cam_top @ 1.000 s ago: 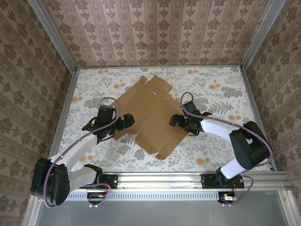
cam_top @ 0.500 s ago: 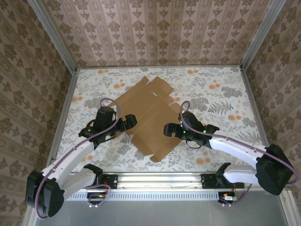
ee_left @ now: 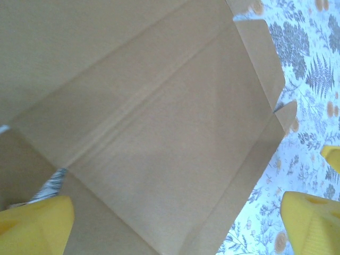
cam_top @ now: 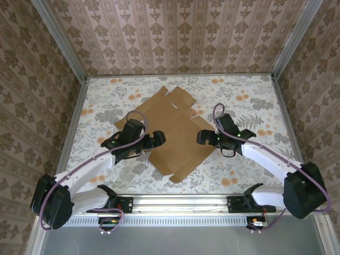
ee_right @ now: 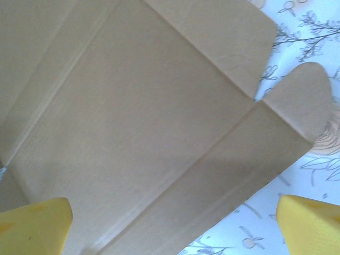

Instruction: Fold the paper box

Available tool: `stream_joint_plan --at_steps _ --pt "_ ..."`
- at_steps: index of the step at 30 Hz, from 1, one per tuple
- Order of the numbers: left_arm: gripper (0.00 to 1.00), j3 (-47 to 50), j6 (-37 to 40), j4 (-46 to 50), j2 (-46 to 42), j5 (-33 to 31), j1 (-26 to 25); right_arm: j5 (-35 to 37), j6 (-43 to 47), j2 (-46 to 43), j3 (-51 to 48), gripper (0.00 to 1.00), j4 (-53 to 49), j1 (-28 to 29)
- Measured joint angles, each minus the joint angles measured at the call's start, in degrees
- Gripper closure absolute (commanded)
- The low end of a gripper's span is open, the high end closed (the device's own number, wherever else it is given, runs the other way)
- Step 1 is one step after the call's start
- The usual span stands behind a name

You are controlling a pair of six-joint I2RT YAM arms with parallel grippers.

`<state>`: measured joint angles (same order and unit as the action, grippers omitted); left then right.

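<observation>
Poised at the very start of folding, with left gripper and right gripper both spread wide and empty over the left and right sides of the flat box mid-table; next, probably need to slide under a flap and lift along its crease.

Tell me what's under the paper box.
The paper box lies unfolded on the floral tablecloth, which shows all around its edges. Anything else beneath the cardboard is covered, so I can't tell.

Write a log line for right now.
paper box: lying unfolded | left end effector: open, over left edge | right end effector: open, over right edge
</observation>
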<state>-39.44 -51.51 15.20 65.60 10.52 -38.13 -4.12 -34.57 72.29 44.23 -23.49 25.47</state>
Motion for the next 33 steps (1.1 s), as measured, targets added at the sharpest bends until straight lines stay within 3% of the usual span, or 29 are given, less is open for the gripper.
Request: stream_joint_plan --at_steps 6,13,33 --pt "0.0 -1.68 -2.1 -3.5 9.27 0.02 -4.02 -1.33 2.49 4.55 0.83 0.0 0.0 -1.75" --pt "0.0 -1.75 -3.58 -6.88 15.82 0.98 -5.03 -2.62 3.39 9.27 0.83 0.0 1.92 -3.08" --pt "0.0 -1.75 -4.07 -4.59 16.41 -2.29 -5.33 -3.67 4.85 14.97 1.86 0.0 5.77 -3.08"
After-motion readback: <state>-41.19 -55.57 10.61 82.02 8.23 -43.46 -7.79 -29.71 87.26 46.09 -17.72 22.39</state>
